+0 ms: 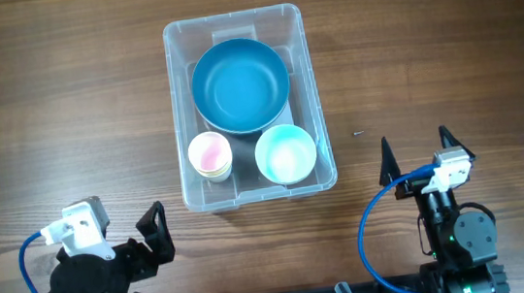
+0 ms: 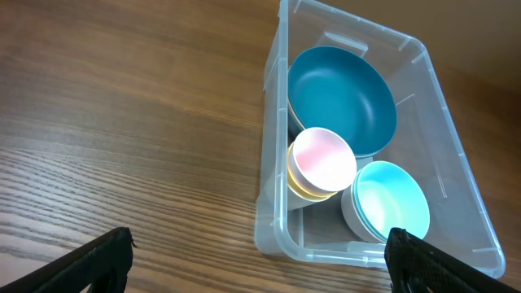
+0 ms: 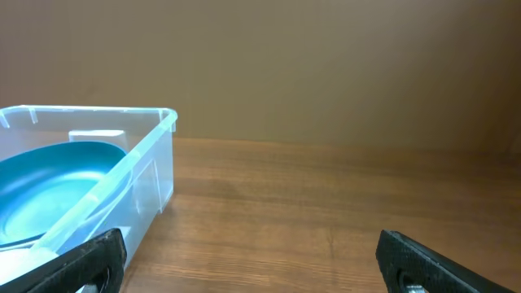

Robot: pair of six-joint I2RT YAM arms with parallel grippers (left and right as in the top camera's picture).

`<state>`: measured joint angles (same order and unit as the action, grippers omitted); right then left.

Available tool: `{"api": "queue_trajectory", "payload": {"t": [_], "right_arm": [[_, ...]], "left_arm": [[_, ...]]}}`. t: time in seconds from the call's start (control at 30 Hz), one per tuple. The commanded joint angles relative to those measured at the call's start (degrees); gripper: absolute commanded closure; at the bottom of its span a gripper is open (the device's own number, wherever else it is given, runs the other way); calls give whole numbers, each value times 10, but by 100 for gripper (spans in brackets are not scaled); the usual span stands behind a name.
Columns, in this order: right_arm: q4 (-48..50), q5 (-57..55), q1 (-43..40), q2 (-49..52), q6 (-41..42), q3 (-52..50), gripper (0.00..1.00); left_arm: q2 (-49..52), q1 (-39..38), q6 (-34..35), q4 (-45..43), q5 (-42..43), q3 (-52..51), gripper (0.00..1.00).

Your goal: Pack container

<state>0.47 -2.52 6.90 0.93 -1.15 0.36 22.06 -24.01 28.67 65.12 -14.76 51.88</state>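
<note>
The clear plastic container (image 1: pixel 181 116) stands at the table's centre. Inside it are a large dark blue bowl (image 1: pixel 240 83), a pink cup stacked on a yellow one (image 1: pixel 209 155), and a light blue bowl (image 1: pixel 285 152). It also shows in the left wrist view (image 2: pixel 273 203) with the same dark blue bowl (image 2: pixel 342 94), pink cup (image 2: pixel 322 159) and light blue bowl (image 2: pixel 391 202), and in the right wrist view (image 3: pixel 142 175). My left gripper (image 1: pixel 150 234) is open and empty at the front left, apart from the container. My right gripper (image 1: pixel 416 153) is open and empty at the front right.
A tiny dark speck (image 1: pixel 358 134) lies on the wooden table (image 1: pixel 446 39) to the right of the container. A brown wall (image 3: pixel 326 65) rises behind the table's far edge.
</note>
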Motion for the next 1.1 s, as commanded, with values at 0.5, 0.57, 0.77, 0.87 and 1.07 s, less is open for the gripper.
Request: {"api": "queue_trajectory", "payload": {"t": [0.5,0.57,0.77,0.87,1.07], "right_arm": [[1,11,-3,0,-2,-1,0],[1,11,-3,0,-2,-1,0],[1,11,-3,0,-2,-1,0],[1,11,-3,0,-2,-1,0],[1,11,-3,0,-2,-1,0]], "left_arm": [[-3,31,0,-13,-39,-6,0],[-3,103,-90,-100,0,-32,0],[-47,275,-287,-433,197,-229,0],[-113,278,-287,-513,197,-315,0],[-190,278,-311,-615,218,-422,0]]}}
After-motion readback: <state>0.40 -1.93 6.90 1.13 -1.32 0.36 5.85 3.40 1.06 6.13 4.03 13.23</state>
